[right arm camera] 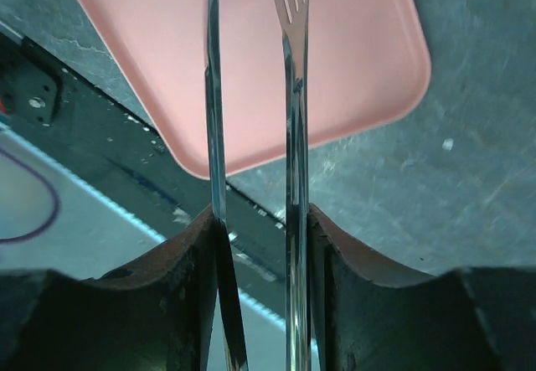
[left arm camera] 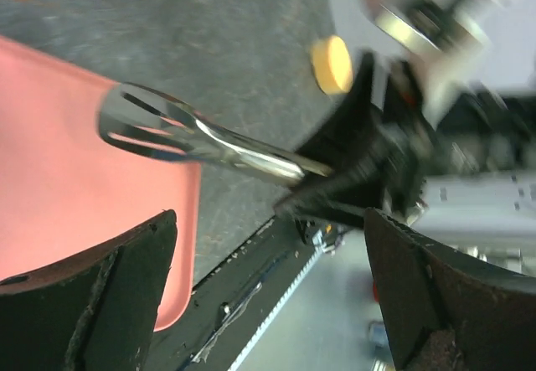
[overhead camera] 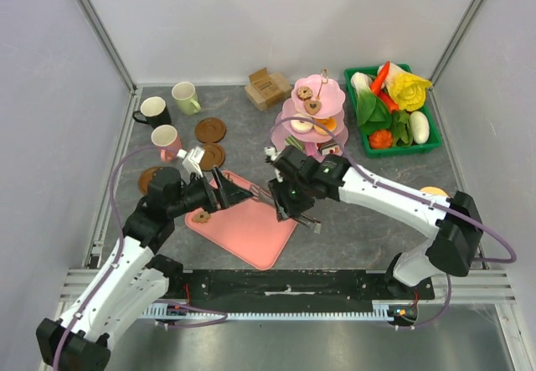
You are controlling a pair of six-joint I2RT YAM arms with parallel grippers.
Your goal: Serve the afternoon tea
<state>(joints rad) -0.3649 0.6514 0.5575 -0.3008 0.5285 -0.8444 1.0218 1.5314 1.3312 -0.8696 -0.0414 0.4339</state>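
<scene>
Mugs, three, at the far left of the table (overhead camera: 368,229): black mug (overhead camera: 151,110), pale green mug (overhead camera: 184,97), pink mug (overhead camera: 166,141).

Coasters (overhead camera: 210,129), three, brown and round. Two were laid just right of the mugs. The third was near the left edge and partly hidden by the left arm.

Cookie (overhead camera: 200,217), one, brown, lying on the left part of the flat pink tray (overhead camera: 251,241).

Pastries (overhead camera: 311,105), several, set on the pink tiered stand (overhead camera: 331,95) at far centre. Their exact number could not be told.

Yellow round pastry (overhead camera: 433,191), one, on the table at the right, beside the right arm.

Green basket (overhead camera: 435,141), one, at the far right, filled with toy vegetables (overhead camera: 406,90). Cardboard box (overhead camera: 266,88), one, left of the stand.

Left pincer (overhead camera: 228,192): spread fully wide, nothing held or touched, poised over the far edge of the tray just beyond the cookie.

Right pincer (right arm camera: 260,220): closed on metal tongs (right arm camera: 293,95). Both tong blades were pressed against the inner finger faces and kept apart, over the right end of the tray.
</scene>
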